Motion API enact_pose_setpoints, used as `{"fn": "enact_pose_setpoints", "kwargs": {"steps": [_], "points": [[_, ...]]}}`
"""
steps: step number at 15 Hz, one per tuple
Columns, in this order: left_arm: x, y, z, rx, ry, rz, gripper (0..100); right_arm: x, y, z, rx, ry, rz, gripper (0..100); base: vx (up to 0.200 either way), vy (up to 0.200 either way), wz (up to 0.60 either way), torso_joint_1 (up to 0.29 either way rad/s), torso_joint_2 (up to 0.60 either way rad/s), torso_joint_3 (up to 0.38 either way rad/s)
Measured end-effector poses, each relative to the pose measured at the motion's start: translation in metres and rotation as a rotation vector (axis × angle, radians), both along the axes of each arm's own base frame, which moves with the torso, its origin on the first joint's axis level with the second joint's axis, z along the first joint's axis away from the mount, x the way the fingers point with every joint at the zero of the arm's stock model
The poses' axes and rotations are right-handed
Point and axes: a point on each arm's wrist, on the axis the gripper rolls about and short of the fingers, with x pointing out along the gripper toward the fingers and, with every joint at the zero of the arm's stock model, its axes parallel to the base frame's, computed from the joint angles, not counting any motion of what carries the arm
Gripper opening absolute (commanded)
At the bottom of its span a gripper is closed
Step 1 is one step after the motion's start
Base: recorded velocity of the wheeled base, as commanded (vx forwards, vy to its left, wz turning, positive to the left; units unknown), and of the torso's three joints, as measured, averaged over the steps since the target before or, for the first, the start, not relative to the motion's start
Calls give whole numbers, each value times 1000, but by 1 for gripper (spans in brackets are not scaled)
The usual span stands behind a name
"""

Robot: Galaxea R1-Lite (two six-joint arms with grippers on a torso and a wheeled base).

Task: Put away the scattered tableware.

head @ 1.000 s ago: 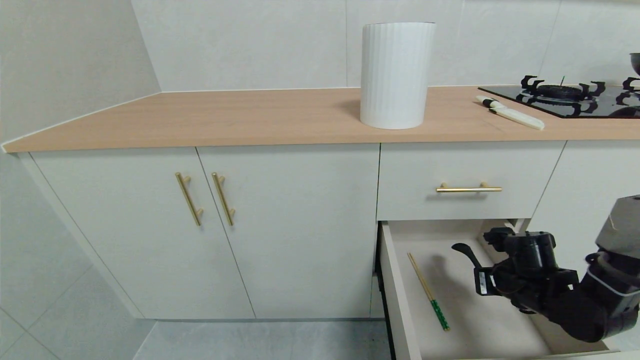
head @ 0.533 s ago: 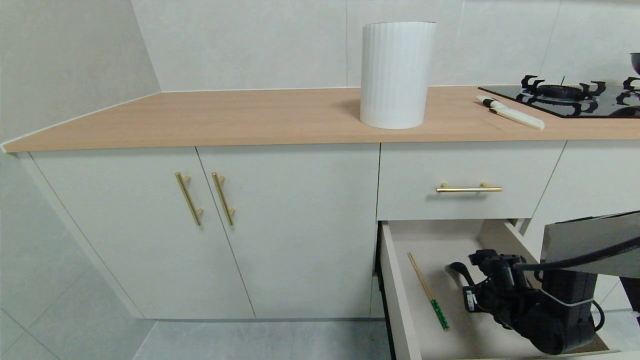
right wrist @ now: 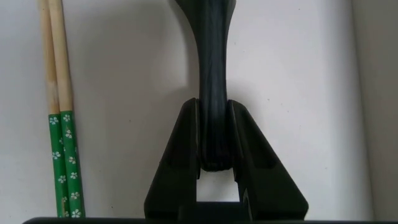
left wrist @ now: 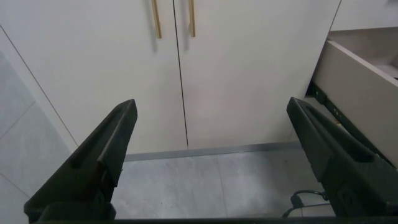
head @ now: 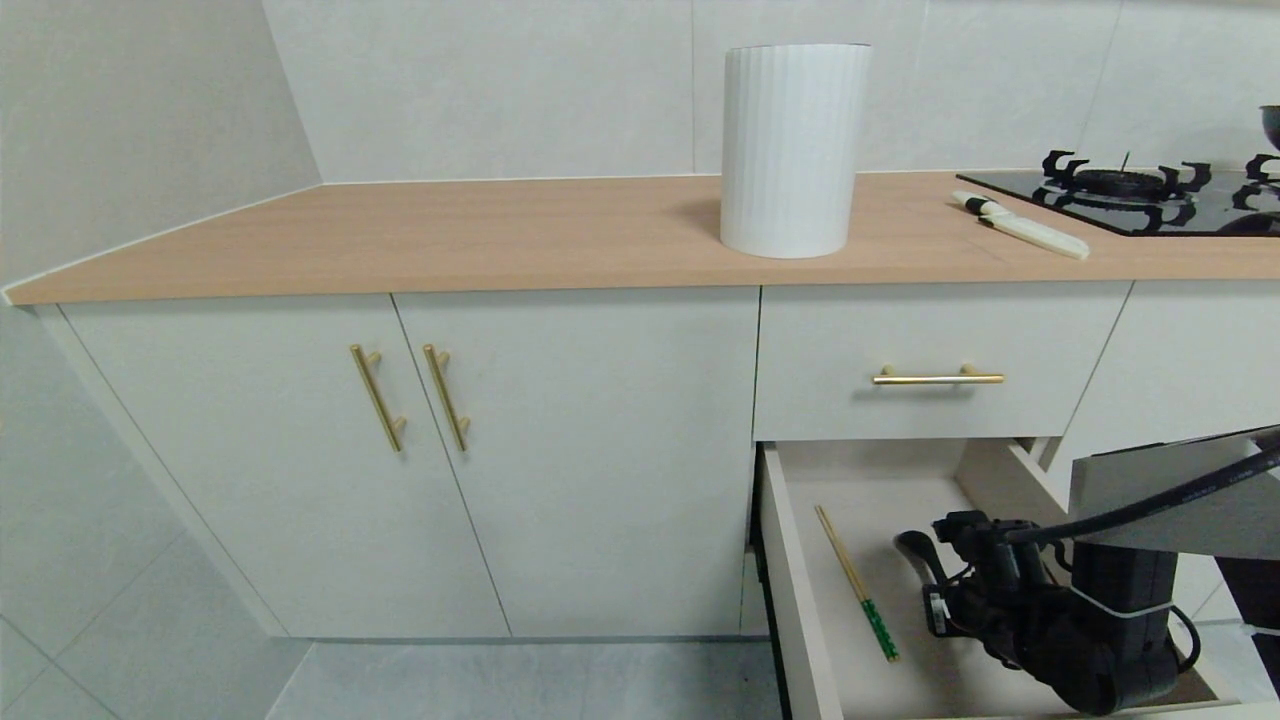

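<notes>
I see my left gripper (left wrist: 211, 106), jaws spread wide over the floor (left wrist: 205, 186), facing cabinet doors (left wrist: 249, 68) with gold handles (left wrist: 157, 18), open drawer (left wrist: 364, 74) beside them.

From the head, one camera looks forward and down, a fair way back, over the tabletop (head: 500, 235), the cabinet doors (head: 420, 450) and, at five o'clock, the open drawer (head: 790, 590). The left wrist camera hangs low, facing the same doors (left wrist: 180, 74) and the drawer side (left wrist: 367, 68). The right wrist camera peers straight down, very close, into that drawer (right wrist: 298, 74), sharing the chopsticks (right wrist: 59, 124) (head: 857, 585) with the head view.
</notes>
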Motion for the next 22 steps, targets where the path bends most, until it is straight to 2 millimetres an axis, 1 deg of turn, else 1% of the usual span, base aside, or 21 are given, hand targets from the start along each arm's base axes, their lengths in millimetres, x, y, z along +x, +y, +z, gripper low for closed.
{"fn": "enact_pose_setpoints", "kwargs": {"steps": [5, 6, 16, 20, 22], "points": [[0, 0, 0, 0, 0, 0, 100, 0, 0, -1, 0, 3, 0, 0, 0, 0, 0, 0, 0, 0], [0, 0, 0, 0, 0, 0, 100, 0, 0, -1, -1, 4, 0, 100, 0, 0, 0, 0, 0, 0], [0, 0, 0, 0, 0, 0, 100, 0, 0, -1, 2, 1, -2, 100, 0, 0, 0, 0, 0, 0], [0, 0, 0, 0, 0, 0, 100, -2, -1, 12, 7, -23, -4, 100, 0, 0, 0, 0, 0, 0], [0, 0, 0, 0, 0, 0, 100, -4, -2, 31, 13, -54, -4, 100, 0, 0, 0, 0, 0, 0]]}}
